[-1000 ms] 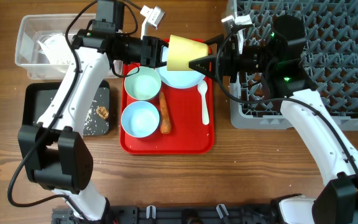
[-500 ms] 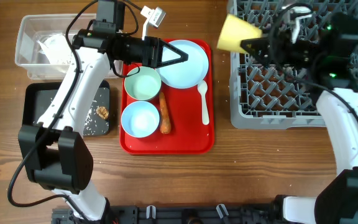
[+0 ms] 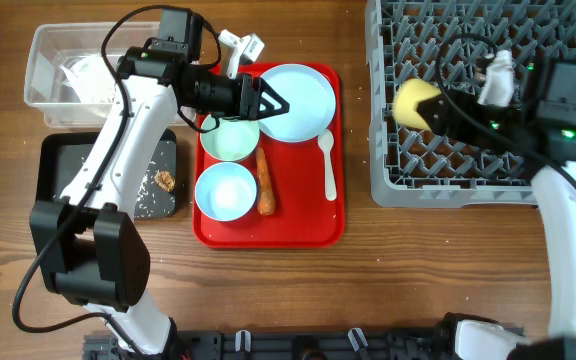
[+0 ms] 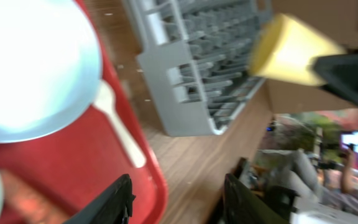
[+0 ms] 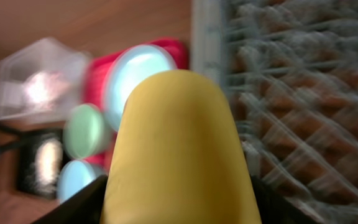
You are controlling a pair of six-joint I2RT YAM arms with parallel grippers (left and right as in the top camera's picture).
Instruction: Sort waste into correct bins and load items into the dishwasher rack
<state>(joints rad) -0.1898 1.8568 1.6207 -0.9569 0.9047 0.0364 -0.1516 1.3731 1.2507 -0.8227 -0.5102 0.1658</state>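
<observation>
- While the right gripper [image 3: 442,111] hung over the dishwasher rack [image 3: 448,190], that grey peg grid lay directly beneath its load, making this the nearer arm.
- Left of the rack, the red tray [image 3: 298,225] carried the plate [image 3: 296,100], two bowls [image 3: 230,138], carrot [image 3: 264,182] and spoon [image 3: 329,165].
- Above the rack's left columns, the yellow cup [image 3: 414,102] was tilted, far end down, reaching from the gripper toward the rack's left edge; seating it likely needed more tilt toward the pegs.
- The right gripper was clamped on that cup; the left gripper [image 4: 178,182], well left of the rack, stood part open and empty.
</observation>
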